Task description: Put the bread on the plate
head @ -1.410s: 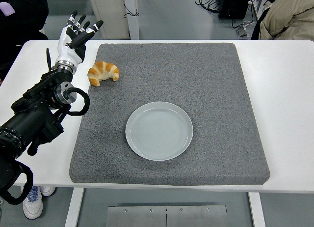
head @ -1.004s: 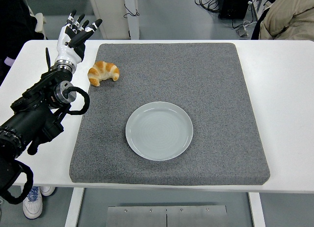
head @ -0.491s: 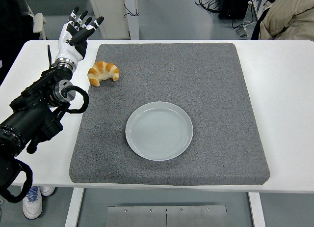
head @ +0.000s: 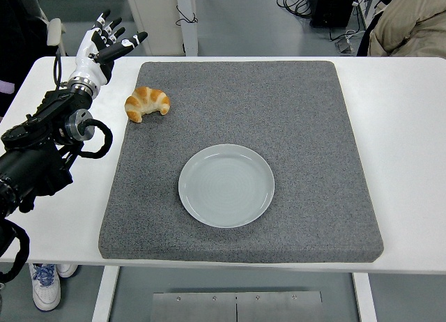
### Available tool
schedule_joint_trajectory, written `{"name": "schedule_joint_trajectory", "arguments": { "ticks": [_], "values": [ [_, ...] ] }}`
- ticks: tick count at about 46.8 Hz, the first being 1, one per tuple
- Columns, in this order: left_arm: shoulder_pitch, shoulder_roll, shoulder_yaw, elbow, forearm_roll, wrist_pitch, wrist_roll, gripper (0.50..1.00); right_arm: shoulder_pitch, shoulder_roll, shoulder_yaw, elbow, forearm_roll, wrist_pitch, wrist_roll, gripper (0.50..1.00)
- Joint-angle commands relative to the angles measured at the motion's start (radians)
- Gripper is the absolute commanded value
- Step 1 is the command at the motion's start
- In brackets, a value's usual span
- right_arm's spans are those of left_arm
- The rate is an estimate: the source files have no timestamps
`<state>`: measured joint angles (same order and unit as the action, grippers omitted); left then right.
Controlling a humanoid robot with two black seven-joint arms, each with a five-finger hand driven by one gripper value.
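Observation:
A golden croissant (head: 146,102) lies on the grey mat (head: 300,113) near its far left corner. A pale round plate (head: 226,185) sits empty in the middle of the mat, toward the near side. My left hand (head: 104,49) is raised over the table's far left, up and to the left of the croissant, apart from it. Its fingers (head: 131,39) are spread and hold nothing. The right arm does not show.
The mat covers most of the white table (head: 404,127). A person in dark clothing (head: 21,29) stands at the top left, and another person in a beige coat (head: 414,19) shows at the top right. Cables lie on the floor behind.
My left arm has drawn back to the left and slightly away from the croissant, hand still spread. The croissant and plate have not moved.

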<state>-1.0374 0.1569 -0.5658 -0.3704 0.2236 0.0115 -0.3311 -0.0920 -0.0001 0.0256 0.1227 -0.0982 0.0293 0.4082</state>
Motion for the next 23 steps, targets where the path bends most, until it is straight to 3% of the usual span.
{"name": "schedule_joint_trajectory", "arguments": {
  "ticks": [1, 11, 23],
  "values": [
    [-0.015, 0.012, 0.0, 0.001, 0.055, 0.025, 0.036, 0.927, 0.0, 0.0, 0.0, 0.0, 0.0, 0.0, 0.0, 1.0],
    [-0.038, 0.049, 0.001, -0.002, 0.102, 0.013, 0.06, 0.942, 0.0, 0.0, 0.0, 0.0, 0.0, 0.0, 0.0, 1.0],
    [-0.044, 0.096, 0.044, -0.025, 0.279, -0.097, 0.053, 0.954, 0.0, 0.0, 0.0, 0.0, 0.0, 0.0, 0.0, 1.0]
  ]
}}
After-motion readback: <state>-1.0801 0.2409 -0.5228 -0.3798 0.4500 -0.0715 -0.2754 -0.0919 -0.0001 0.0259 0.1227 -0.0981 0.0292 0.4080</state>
